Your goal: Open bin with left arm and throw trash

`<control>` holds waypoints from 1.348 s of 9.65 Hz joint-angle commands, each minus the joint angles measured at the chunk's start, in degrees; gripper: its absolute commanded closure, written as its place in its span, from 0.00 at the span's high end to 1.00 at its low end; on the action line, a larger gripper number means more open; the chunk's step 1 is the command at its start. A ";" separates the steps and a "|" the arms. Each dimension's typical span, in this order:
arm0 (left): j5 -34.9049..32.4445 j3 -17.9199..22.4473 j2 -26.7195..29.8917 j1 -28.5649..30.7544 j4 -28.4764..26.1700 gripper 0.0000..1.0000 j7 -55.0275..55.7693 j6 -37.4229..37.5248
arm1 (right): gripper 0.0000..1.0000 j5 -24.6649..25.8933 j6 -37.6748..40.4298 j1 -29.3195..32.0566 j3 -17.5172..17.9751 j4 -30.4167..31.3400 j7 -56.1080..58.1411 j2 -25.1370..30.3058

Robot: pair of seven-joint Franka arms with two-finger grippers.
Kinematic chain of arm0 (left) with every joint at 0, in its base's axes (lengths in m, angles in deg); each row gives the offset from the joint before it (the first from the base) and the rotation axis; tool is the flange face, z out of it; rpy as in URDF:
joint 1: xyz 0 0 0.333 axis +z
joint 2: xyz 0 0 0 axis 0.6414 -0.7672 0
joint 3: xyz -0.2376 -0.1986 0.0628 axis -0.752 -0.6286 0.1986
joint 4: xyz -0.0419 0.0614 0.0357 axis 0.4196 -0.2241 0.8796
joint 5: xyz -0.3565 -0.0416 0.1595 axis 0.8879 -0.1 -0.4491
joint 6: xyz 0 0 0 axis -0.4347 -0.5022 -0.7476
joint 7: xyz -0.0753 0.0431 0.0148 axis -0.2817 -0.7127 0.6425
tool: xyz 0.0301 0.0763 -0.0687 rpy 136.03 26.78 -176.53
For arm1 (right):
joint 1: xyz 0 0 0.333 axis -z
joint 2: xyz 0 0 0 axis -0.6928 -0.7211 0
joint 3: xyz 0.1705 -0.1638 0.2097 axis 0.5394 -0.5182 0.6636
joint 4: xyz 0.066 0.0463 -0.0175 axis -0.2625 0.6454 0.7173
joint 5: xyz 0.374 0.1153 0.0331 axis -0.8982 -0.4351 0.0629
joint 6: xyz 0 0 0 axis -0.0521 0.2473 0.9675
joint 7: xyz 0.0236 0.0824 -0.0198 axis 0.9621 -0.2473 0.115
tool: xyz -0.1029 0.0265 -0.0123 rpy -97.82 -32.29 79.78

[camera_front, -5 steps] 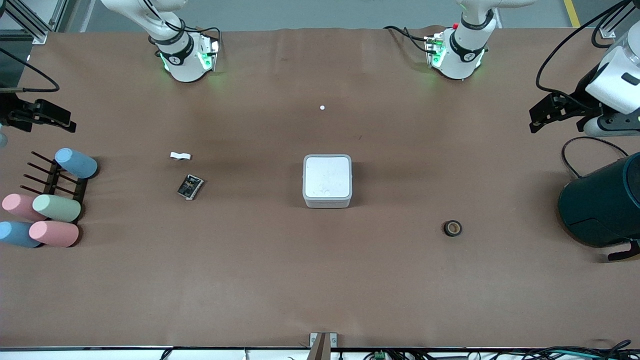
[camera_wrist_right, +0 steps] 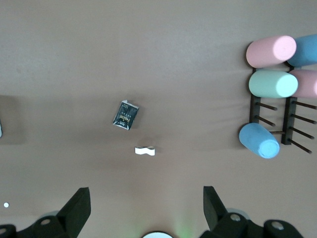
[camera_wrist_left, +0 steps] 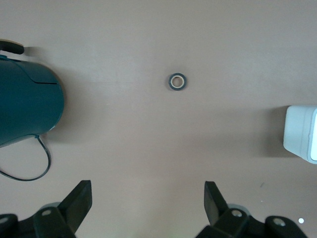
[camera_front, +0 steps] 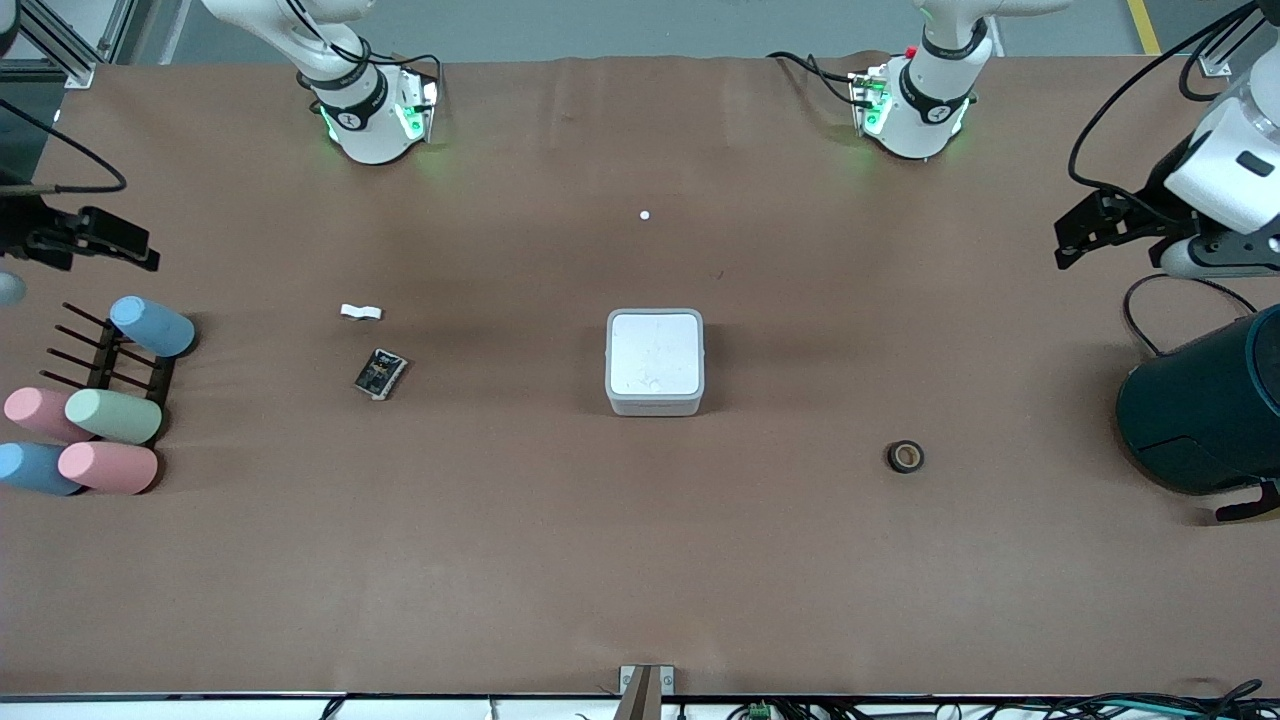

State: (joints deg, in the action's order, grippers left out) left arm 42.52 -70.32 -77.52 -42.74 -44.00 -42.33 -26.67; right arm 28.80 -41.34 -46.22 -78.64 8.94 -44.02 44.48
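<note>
The white-grey bin [camera_front: 655, 362] stands mid-table with its lid shut; its edge shows in the left wrist view [camera_wrist_left: 302, 134]. The black packet [camera_front: 381, 373] [camera_wrist_right: 125, 115] and the white scrap [camera_front: 361, 312] [camera_wrist_right: 145, 150] lie toward the right arm's end of the table. The dark tape roll [camera_front: 905, 457] [camera_wrist_left: 177, 81] lies toward the left arm's end, nearer the front camera than the bin. My left gripper [camera_front: 1068, 243] [camera_wrist_left: 147, 198] is open and empty, up in the air beside the teal cylinder. My right gripper [camera_front: 148, 252] [camera_wrist_right: 146, 203] is open and empty, high above the table near the white scrap.
A large dark teal cylinder [camera_front: 1205, 410] [camera_wrist_left: 27, 106] with a black cable stands at the left arm's end. A dark rack [camera_front: 110, 365] with several pastel cylinders [camera_front: 112, 415] [camera_wrist_right: 272, 83] sits at the right arm's end. A small white dot [camera_front: 644, 215] lies between the arm bases.
Both grippers have shifted slightly in the air. Nothing on the table has moved.
</note>
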 commanded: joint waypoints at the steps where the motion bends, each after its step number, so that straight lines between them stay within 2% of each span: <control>1: 0.37 -4.99 -4.25 -4.69 0.94 1.00 0.92 2.32 | 1.00 -1.05 -5.30 -0.62 -0.07 5.85 -0.90 -1.68; 2: 0.37 -7.37 -7.32 -7.41 1.46 0.95 1.62 1.45 | 1.00 -1.05 -10.65 -1.58 -0.07 10.76 -0.90 -1.68; 3: 0.29 -8.69 -12.05 -10.05 3.99 0.81 1.71 -2.30 | 1.00 -1.14 -15.66 -2.46 -0.07 16.03 -0.98 -1.68; 4: 0.29 -8.88 -17.15 -13.64 5.58 0.59 1.80 -5.12 | 1.00 -2.71 -21.28 -2.47 -0.07 20.18 -1.94 -2.99; 5: -0.32 -8.62 -22.51 -17.42 7.77 0.35 1.72 -10.02 | 1.00 -4.99 -24.82 -2.55 -0.07 21.44 -6.30 -5.70; 6: -1.37 -8.27 -27.43 -20.67 9.27 0.17 1.63 -15.90 | 1.00 -5.10 -25.38 -3.60 -0.07 21.45 -11.13 -8.77; 7: -3.30 -8.18 -31.40 -22.27 9.63 0.07 2.58 -21.88 | 1.00 -5.10 -26.77 -4.83 -0.07 21.62 -15.18 -11.32; 8: -4.28 -8.18 -35.26 -23.59 9.64 0.00 7.21 -27.68 | 1.00 -5.10 -30.62 -5.45 -0.07 23.36 -18.35 -13.52; 9: -4.72 -7.83 -38.61 -25.61 9.81 0.00 13.17 -33.04 | 1.00 -5.10 -35.79 -6.59 -0.07 26.34 -20.30 -14.85; 10: -6.20 -7.92 -40.91 -26.76 10.07 0.00 14.01 -37.71 | 1.00 -6.14 -42.80 -6.42 -0.07 30.29 -22.93 -15.30; 11: -6.39 -7.83 -42.23 -27.73 10.16 0.00 14.63 -39.58 | 1.00 -6.67 -50.27 -6.68 -0.07 35.02 -24.61 -15.30; 13: -6.39 -7.92 -42.07 -27.83 9.99 0.00 18.13 -39.60 | 1.00 -9.21 -55.17 -7.04 0.02 37.71 -27.59 -17.22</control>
State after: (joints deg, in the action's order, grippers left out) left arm 36.86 -78.50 -119.23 -70.02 -35.25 -26.59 -66.35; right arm 21.56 -94.51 -52.74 -78.53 44.44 -68.80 26.73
